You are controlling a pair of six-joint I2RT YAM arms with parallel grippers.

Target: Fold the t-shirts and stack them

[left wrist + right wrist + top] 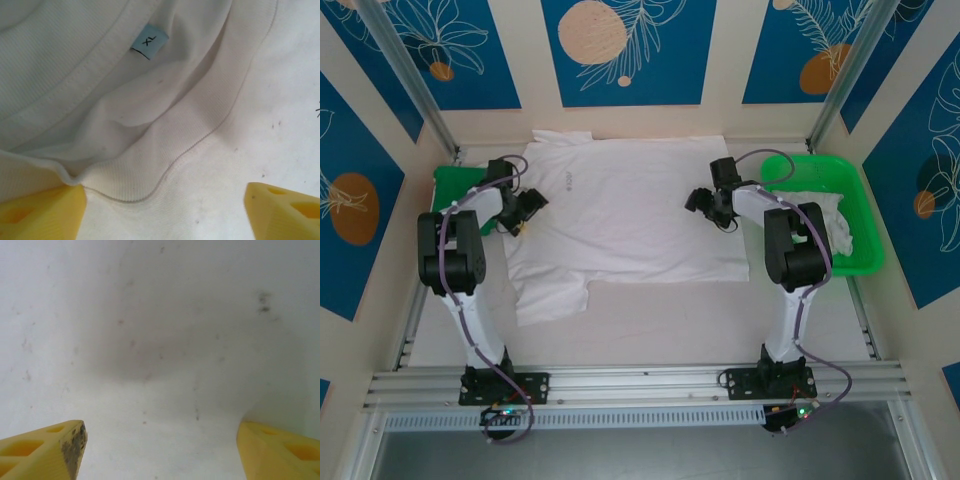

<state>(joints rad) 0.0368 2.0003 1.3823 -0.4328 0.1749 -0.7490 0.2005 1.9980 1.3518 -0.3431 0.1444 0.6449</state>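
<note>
Blue wall panels (630,45) printed with pale leaves and orange discs are boxing in the pale table (650,320) you are working over. 1 white t-shirt (630,215) is lying spread nearly flat across the middle of it, neck pointing toward your left arm and hem toward your right, its 2 sleeves (555,295) sticking out at the far-left and near-left corners. A second t-shirt (818,212) is sitting crumpled in the green tray (865,262) at the right edge. Your left gripper (525,208) is hovering over the neck end. Its yellow fingers (40,212) are standing wide apart with nothing between them, just beside the ribbed collar (165,150) and the small XL size tag (148,41). Your right gripper (705,203) is hanging over plain body cloth nearer the hem, jaws likewise gaping and holding nothing. Judging by the wrinkles, you are dealing with light, limp cotton that is likely going to sag, crease and drag along the table rather than keep any shape. The thicker ribbing at the collar and the stitched hem are probably offering the firmest bite. Pinching both layers there, with the 2 arms lifting evenly, is looking safer than grabbing loose mid-panel cloth, which is liable to bunch up.
</note>
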